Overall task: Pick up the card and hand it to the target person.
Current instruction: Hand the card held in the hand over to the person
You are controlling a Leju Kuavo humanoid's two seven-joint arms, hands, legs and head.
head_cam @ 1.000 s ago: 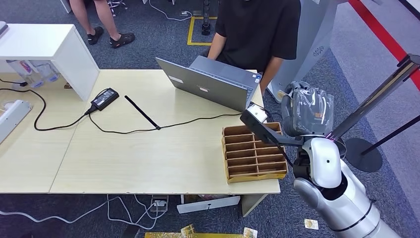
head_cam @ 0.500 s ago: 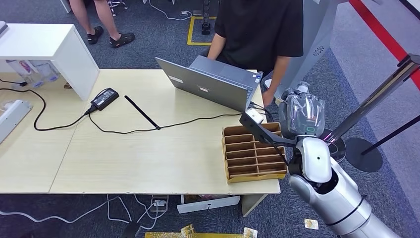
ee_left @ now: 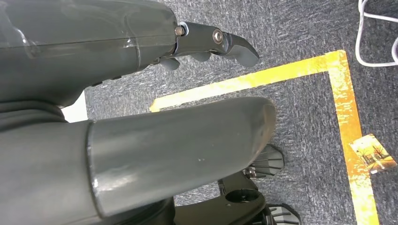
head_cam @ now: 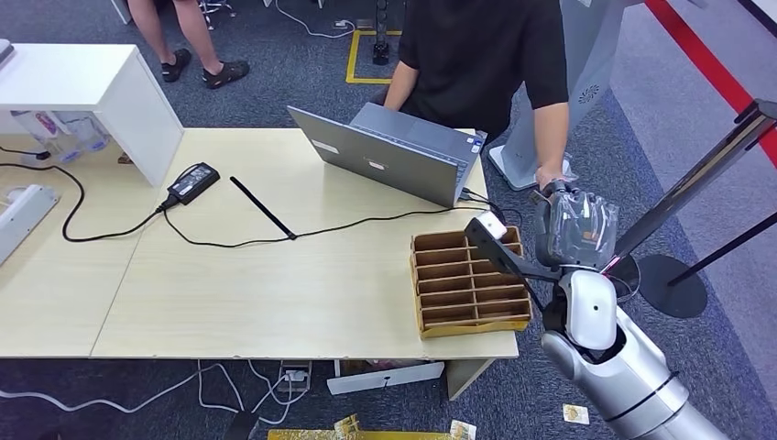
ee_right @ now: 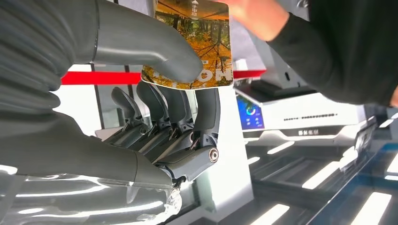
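The card (ee_right: pixel 197 42), printed with orange autumn leaves, is pinched between the thumb and fingers of my right hand (ee_right: pixel 155 93). In the head view that right hand (head_cam: pixel 575 225) is raised off the table's right end, beside the seated person in black (head_cam: pixel 476 55). The person's hand (ee_right: pixel 256 16) is blurred at the card's far edge, and the same hand (head_cam: pixel 550 179) sits just above my hand in the head view. My left hand (ee_left: pixel 141 93) hangs over the carpet, fingers (ee_left: pixel 220 42) loosely apart and holding nothing.
A wooden divided tray (head_cam: pixel 467 284) lies at the table's right end to the left of my forearm. A laptop (head_cam: pixel 394 151), a power adapter (head_cam: pixel 192 181) and cables lie on the table. Black stand poles (head_cam: pixel 696 183) rise on the right. Loose cards (head_cam: pixel 575 414) lie on the floor.
The person's arm has swung out and down until its hand reaches my right hand and the card. My right hand has shifted slightly to the right.
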